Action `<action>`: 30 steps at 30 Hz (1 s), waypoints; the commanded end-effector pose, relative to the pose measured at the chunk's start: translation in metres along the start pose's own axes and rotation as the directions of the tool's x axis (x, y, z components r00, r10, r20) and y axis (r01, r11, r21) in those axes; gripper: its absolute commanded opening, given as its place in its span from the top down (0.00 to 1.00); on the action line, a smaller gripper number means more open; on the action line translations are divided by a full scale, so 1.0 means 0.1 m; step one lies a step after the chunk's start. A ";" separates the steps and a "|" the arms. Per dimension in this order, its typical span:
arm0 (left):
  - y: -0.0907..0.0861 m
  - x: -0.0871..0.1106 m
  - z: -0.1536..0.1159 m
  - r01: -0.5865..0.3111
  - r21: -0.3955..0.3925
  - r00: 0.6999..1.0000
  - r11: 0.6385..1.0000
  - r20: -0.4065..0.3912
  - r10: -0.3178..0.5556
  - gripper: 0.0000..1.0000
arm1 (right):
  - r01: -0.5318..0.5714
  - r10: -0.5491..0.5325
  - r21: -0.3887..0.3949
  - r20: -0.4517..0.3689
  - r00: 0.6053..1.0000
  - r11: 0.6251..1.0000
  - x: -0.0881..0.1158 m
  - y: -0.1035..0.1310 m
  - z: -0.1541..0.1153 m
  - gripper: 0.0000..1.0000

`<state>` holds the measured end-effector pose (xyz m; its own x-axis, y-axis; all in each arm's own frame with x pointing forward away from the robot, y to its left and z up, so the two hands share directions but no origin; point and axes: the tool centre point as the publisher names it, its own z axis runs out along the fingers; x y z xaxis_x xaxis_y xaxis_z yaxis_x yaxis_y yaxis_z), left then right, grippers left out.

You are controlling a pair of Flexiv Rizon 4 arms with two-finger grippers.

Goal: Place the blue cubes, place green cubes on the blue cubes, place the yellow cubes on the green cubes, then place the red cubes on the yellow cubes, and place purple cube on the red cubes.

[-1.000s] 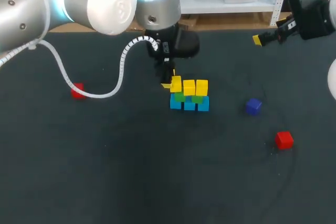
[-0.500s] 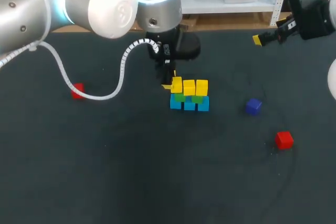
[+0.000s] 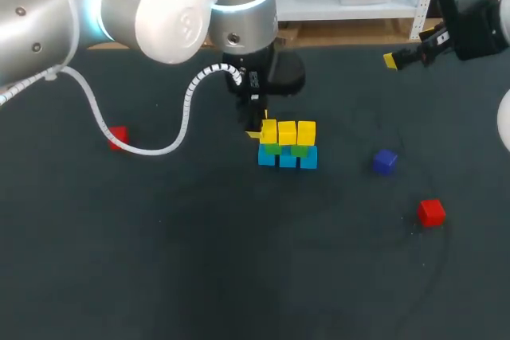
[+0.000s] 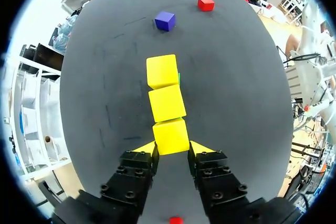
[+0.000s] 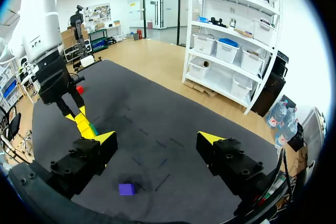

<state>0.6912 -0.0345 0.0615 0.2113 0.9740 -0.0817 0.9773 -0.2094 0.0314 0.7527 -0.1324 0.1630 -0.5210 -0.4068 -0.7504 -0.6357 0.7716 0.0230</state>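
on the desk (image 3: 239, 276) are eleven cubes. yellow cubes (image 3: 287, 132): three, in a row on top of the middle stack. green cubes (image 3: 272, 147): two show beneath them. blue cubes (image 3: 288, 160): three at the bottom. red: two, a red cube (image 3: 118, 136) at the left and another red cube (image 3: 431, 212) at the near right. purple cube (image 3: 384, 161): one, right of the stack.

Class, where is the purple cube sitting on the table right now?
In the head view the purple cube lies alone on the right half of the table, right of the cube stack, with a red cube nearer the front.
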 end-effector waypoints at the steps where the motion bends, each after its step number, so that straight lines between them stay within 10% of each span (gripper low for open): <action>1: -0.02 0.00 0.00 -0.002 -0.004 1.000 1.000 0.000 0.002 1.00 | 0.000 0.000 0.003 -0.001 1.000 1.000 0.00 0.01 0.00 0.00; 15: -0.03 -0.01 0.01 0.002 0.003 1.000 1.000 0.007 -0.002 1.00 | 0.000 0.000 0.003 -0.001 1.000 1.000 0.00 0.01 0.00 0.00; 26: -0.03 0.00 0.02 0.005 0.010 1.000 1.000 0.006 -0.005 0.08 | 0.000 0.000 0.003 -0.001 1.000 1.000 0.00 0.01 0.00 0.00; 30: -0.03 0.00 0.02 0.007 0.009 1.000 1.000 0.006 -0.007 0.01 | 0.000 0.000 0.003 -0.001 1.000 1.000 0.00 0.01 0.00 0.00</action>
<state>0.6879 -0.0346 0.0594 0.2056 0.9746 -0.0887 0.9786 -0.2045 0.0214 0.7527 -0.1324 0.1630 -0.5210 -0.4068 -0.7504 -0.6357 0.7716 0.0231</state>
